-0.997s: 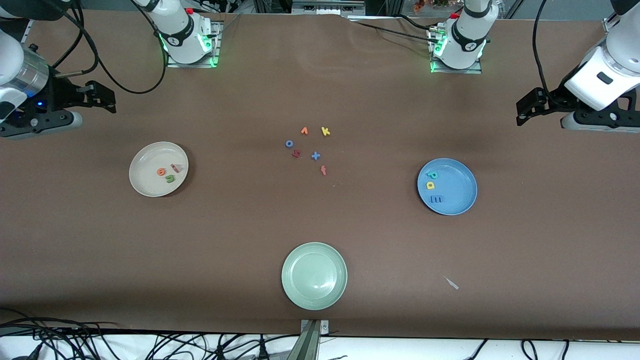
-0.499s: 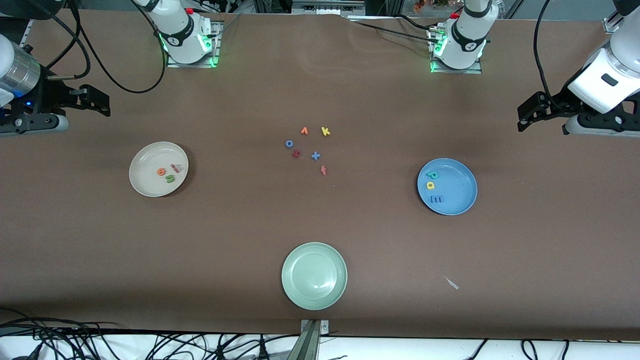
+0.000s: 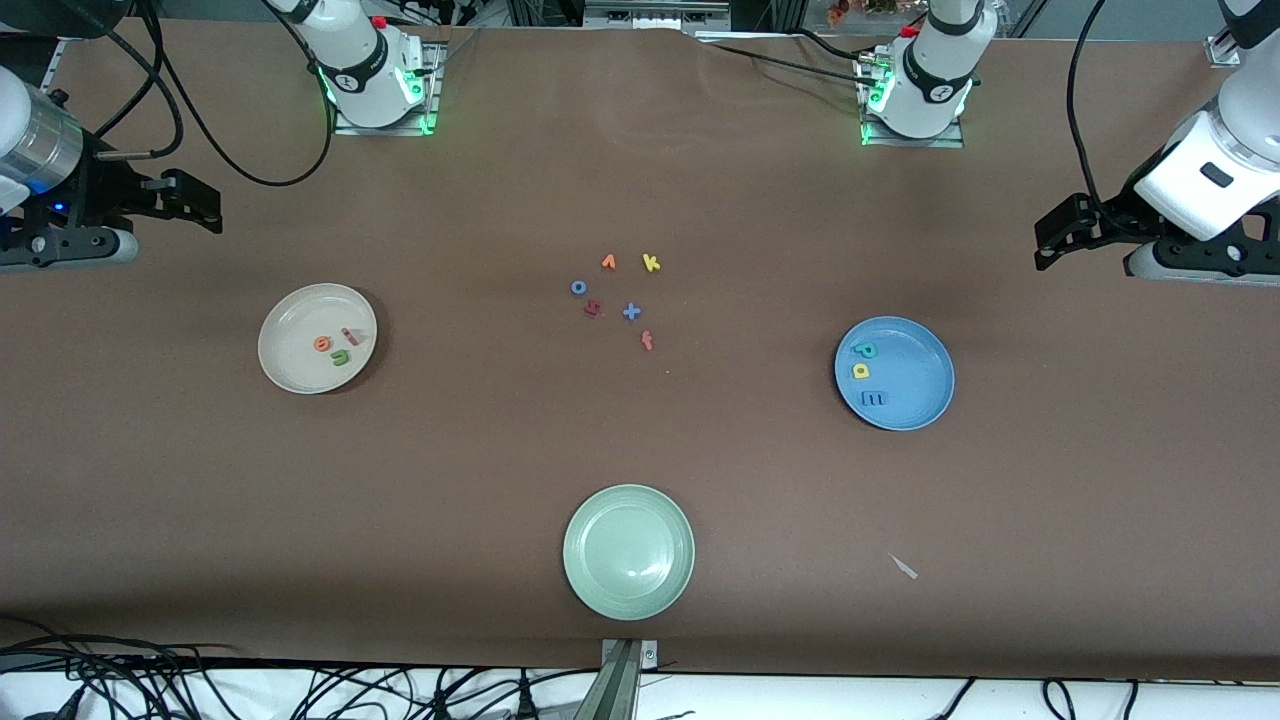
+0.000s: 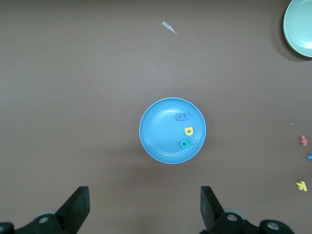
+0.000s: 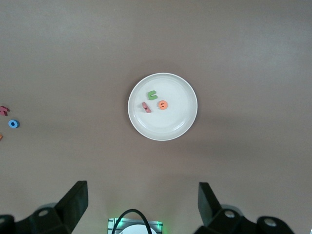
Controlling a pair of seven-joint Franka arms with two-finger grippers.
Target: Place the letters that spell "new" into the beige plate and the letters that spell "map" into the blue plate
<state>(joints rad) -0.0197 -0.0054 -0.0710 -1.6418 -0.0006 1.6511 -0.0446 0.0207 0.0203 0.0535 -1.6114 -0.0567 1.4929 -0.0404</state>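
The beige plate (image 3: 317, 338) sits at the left of the front view and holds a green n (image 3: 341, 358), an orange e (image 3: 321, 344) and a red-pink w (image 3: 350, 335) close together. The blue plate (image 3: 894, 373) at the right of that view holds a teal p (image 3: 864, 350), a yellow a (image 3: 860, 370) and a blue m (image 3: 873, 398) in a row along one side. In the upper centre, loose on the brown table (image 3: 640, 450), lie an orange v-shaped letter (image 3: 608, 262), a yellow k (image 3: 651, 263), a blue o (image 3: 578, 287), a dark red letter (image 3: 592, 308), a blue cross (image 3: 631, 312) and a pink f (image 3: 647, 341). A pale green plate (image 3: 628, 551) lies at the lower centre, a small pale scrap (image 3: 904, 567) lower right. The right gripper (image 3: 195, 199) hangs at the upper left edge, jaws spread wide and holding nothing; the left gripper (image 3: 1062, 229) hangs at the upper right edge, likewise spread and bare.
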